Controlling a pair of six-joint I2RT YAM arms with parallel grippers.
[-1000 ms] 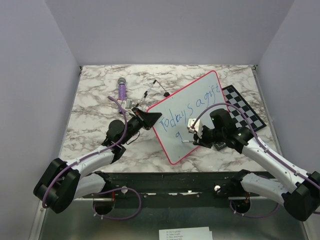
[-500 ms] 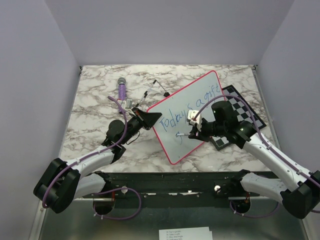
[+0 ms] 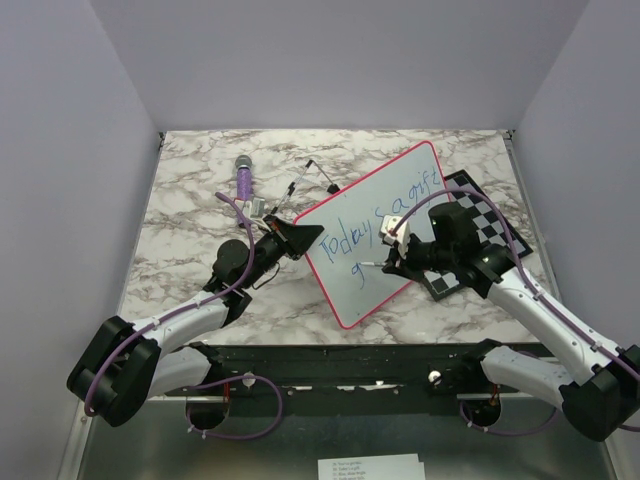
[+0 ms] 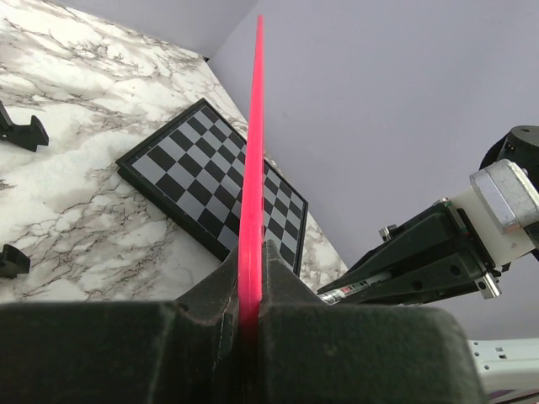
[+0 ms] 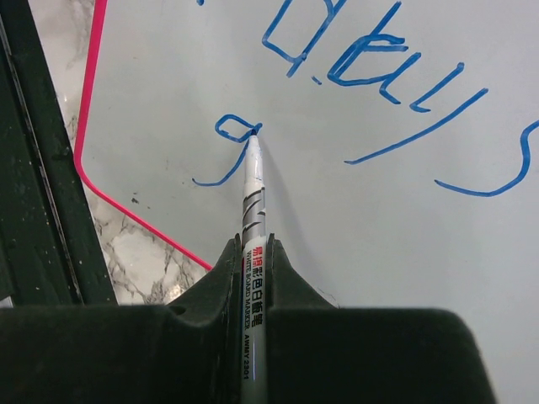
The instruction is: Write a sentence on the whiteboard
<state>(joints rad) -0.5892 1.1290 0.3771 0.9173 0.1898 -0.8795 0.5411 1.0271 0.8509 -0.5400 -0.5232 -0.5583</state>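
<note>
Right wrist, right end effector (image 5: 253,252) clenching slim marker (image 5: 253,198), tip on glossy whiteboard (image 5: 404,278)

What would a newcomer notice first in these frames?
The whiteboard lies at an angle mid-table, with blue handwriting reading roughly "Today's a gift". The right tool grips a marker whose tip sits at a lone "g" under that line, while the left tool clamps the board's pink rim on its left edge. A chessboard peeks out behind the board's right side.

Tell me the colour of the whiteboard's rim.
Bright pink-red; the whiteboard's rim shows best in the left wrist view, seen edge-on.
</note>
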